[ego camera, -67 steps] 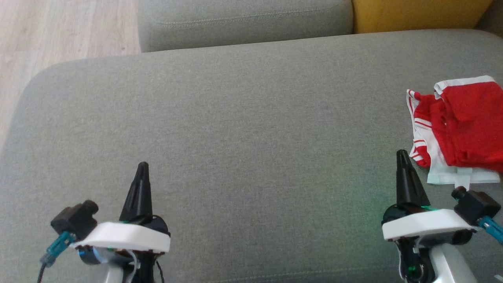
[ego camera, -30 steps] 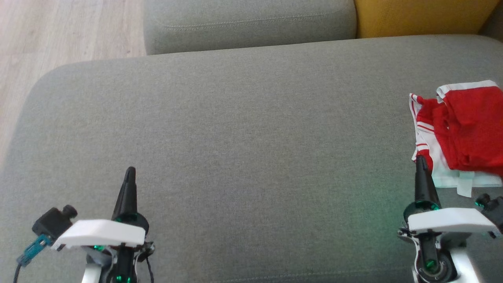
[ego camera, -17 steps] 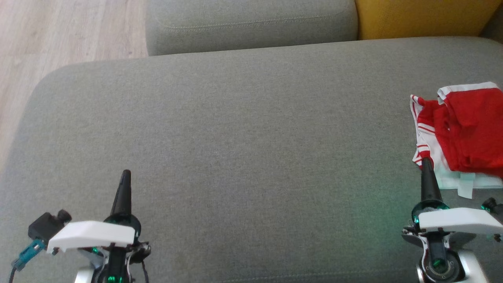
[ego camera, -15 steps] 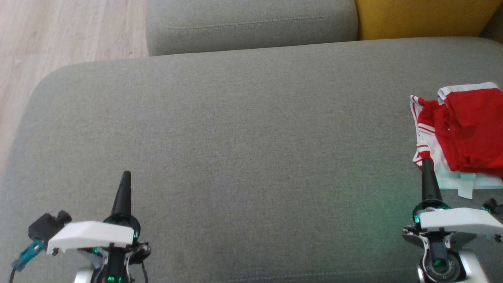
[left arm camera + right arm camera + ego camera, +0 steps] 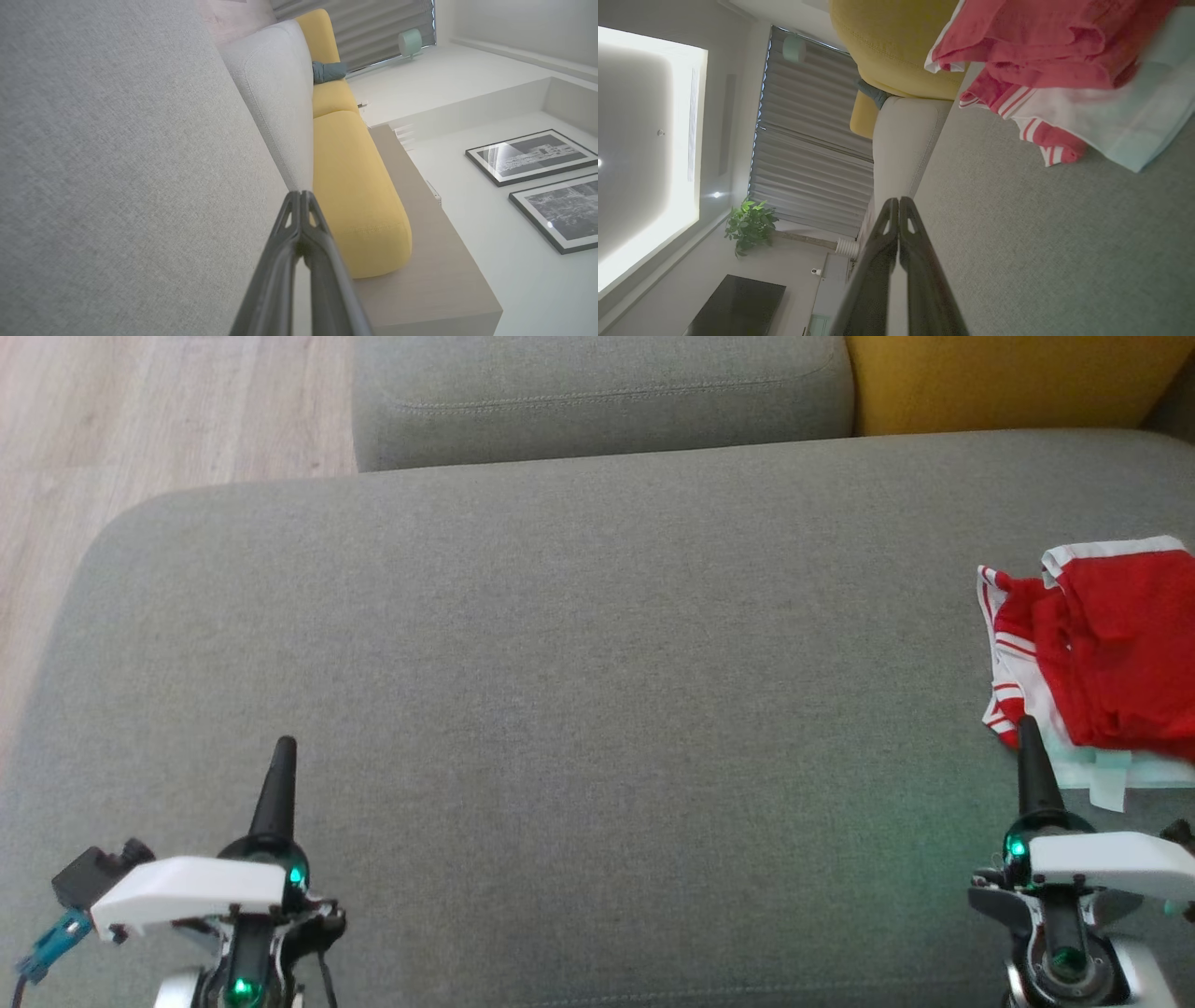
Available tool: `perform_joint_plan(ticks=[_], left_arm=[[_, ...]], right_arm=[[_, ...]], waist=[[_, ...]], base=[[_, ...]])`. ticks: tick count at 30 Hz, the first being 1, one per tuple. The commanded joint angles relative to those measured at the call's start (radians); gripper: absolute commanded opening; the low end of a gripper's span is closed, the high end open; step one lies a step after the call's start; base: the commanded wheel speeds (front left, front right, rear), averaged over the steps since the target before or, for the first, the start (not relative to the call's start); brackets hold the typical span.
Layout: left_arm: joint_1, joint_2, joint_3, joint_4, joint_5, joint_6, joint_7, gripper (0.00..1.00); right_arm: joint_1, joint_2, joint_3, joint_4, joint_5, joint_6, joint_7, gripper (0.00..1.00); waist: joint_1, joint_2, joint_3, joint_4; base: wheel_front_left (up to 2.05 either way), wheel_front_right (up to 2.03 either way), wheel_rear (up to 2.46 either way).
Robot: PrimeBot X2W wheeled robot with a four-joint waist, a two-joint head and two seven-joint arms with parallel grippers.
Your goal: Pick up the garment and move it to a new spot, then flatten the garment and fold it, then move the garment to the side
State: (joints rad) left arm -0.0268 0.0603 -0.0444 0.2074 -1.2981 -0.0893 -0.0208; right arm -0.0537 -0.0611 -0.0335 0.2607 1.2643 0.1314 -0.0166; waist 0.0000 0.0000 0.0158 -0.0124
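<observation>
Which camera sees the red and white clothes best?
The head view: it sees the folded red-and-white fabric garment from above, clipped just at the right edge. The right wrist view shows it closer, but sideways and more cropped.

The garment is bright red with white hem bands, thin red-and-white stripes along one edge and a pale mint-white panel. The sofa seat is plain heathered grey. Behind the seat, the back cushion is the same grey and the yellow cushion is mustard. Left of the seat, the floor is pale wood grain. The left claw and right claw are black, with white housings and green lights
</observation>
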Motion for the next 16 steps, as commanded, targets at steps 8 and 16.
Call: perform_joint_plan(ticks=[8, 16], left_arm=[[-0.059, 0.019, 0.057, -0.010, -0.097, -0.016, 0.028, 0.00], [-0.066, 0.019, 0.079, 0.007, -0.187, -0.025, 0.055, 0.00]], right_arm=[[-0.049, -0.017, -0.002, -0.027, 0.106, -0.001, 0.028, 0.00], [-0.050, -0.016, -0.017, -0.024, 0.204, -0.001, 0.055, 0.00]], waist=[[0.0000, 0.0000, -0.003, 0.003], [0.0000, 0.0000, -0.007, 0.006]], base=[[0.00, 0.00, 0.00], [0.00, 0.00, 0.00]])
